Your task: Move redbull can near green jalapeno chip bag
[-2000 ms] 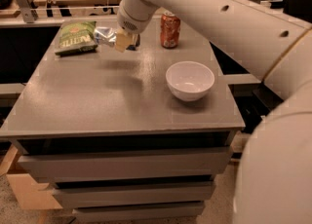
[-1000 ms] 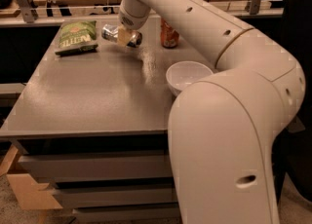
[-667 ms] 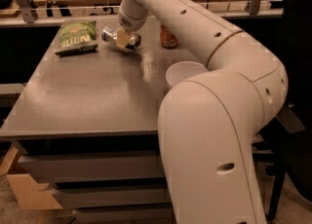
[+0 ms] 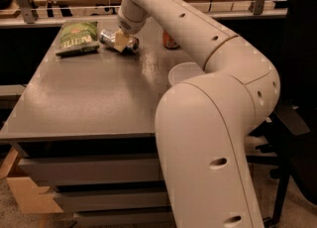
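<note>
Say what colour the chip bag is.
The chip bag is green with white letters, camera view; the tool is at the redbull can.

tan pincer (image 4: pixel 120 40) on silver-blue can (image 4: pixel 105 37), green bag (image 4: pixel 78 36)

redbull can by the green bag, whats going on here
The robot arm's claw is down on the middle of the redbull can, which lies on its side at the far end of the grey table, close beside the green jalapeno chip bag. An orange-red can stands further along.
</note>
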